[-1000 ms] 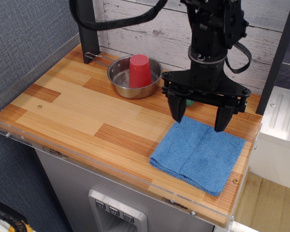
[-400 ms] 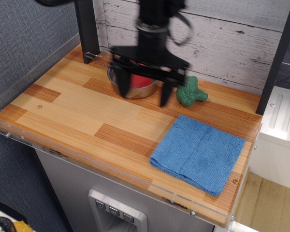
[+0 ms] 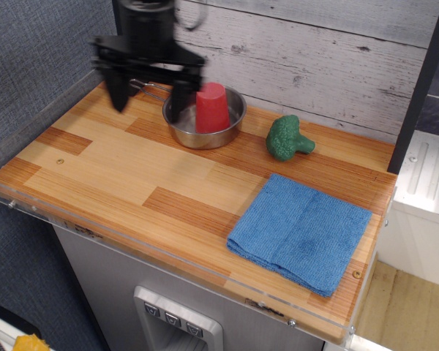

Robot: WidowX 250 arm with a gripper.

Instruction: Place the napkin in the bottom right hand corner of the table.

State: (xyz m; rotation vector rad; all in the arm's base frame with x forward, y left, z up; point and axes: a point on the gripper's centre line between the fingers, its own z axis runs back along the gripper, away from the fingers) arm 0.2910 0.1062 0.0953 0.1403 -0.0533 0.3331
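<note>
Whitewashed planks (image 3: 329, 51) back the wooden table (image 3: 110, 175). Over its far left corner hangs the gripper (image 3: 148, 99), fingers spread apart, holding nothing. Beside it sits a steel bowl (image 3: 186, 128) with a red cup (image 3: 211, 107), then a green broccoli toy (image 3: 287, 138). The blue napkin (image 3: 300, 232) lies flat in the near right corner.

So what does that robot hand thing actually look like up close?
The end effector is all matte black: a wide crossbar with two straight fingers hanging from it like prongs, under a chunky round wrist. A black cable loops near the top. It is motion-blurred, so no markings can be made out.
</note>
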